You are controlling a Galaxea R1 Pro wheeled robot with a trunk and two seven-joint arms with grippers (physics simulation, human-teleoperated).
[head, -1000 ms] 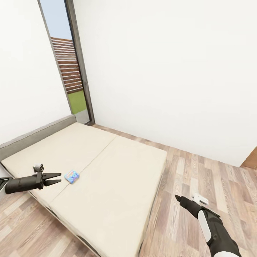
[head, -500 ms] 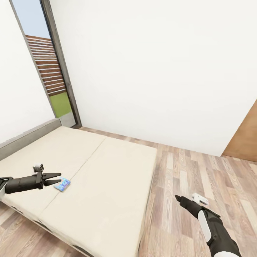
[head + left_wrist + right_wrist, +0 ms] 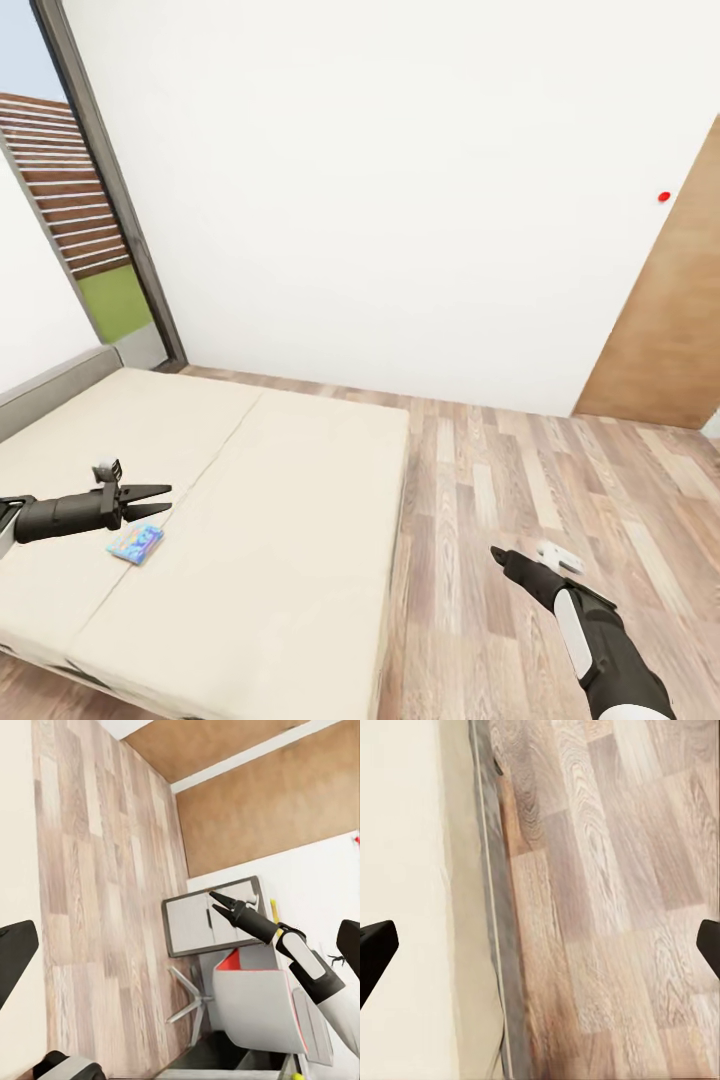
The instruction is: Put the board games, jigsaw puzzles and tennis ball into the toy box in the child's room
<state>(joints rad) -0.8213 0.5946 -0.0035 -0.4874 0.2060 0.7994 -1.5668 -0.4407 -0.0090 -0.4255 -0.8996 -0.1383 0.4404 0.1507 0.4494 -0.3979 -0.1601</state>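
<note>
- Cream-beige cover stretches over the bed (image 3: 250, 520), which takes up the lower left of the head view, with a low grey headboard (image 3: 55, 385) at the far left edge.
- A small blue board game (image 3: 135, 543) with pale cartoon print lies flat on the bed near the lower left, close to the seam between the two mattress halves.
- The left gripper (image 3: 160, 500) hangs over the bed in the lower left, its two dark fingers spread wide apart with nothing between them; the blue box sits just below and beside the fingertips in the frame, apart from them.
- The right gripper (image 3: 500, 555) reaches over the wood-plank floor (image 3: 560, 480) in the lower right; from the head view I cannot tell how wide it stands.
- In the right wrist view the two black fingertips (image 3: 376, 945) sit at opposite edges of the frame, wide apart and empty, over the bed's edge (image 3: 487, 907) and the planks beside it.
- The left wrist view shows the right arm (image 3: 285, 945) across the frame, with a grey cabinet (image 3: 210, 919) and a grey chair with a red patch (image 3: 259, 1009) behind it.
- A dark-framed tall window (image 3: 80, 200) fills the upper left of the head view, a white wall (image 3: 380, 180) the middle, and a brown wooden door (image 3: 670, 320) the right edge.
</note>
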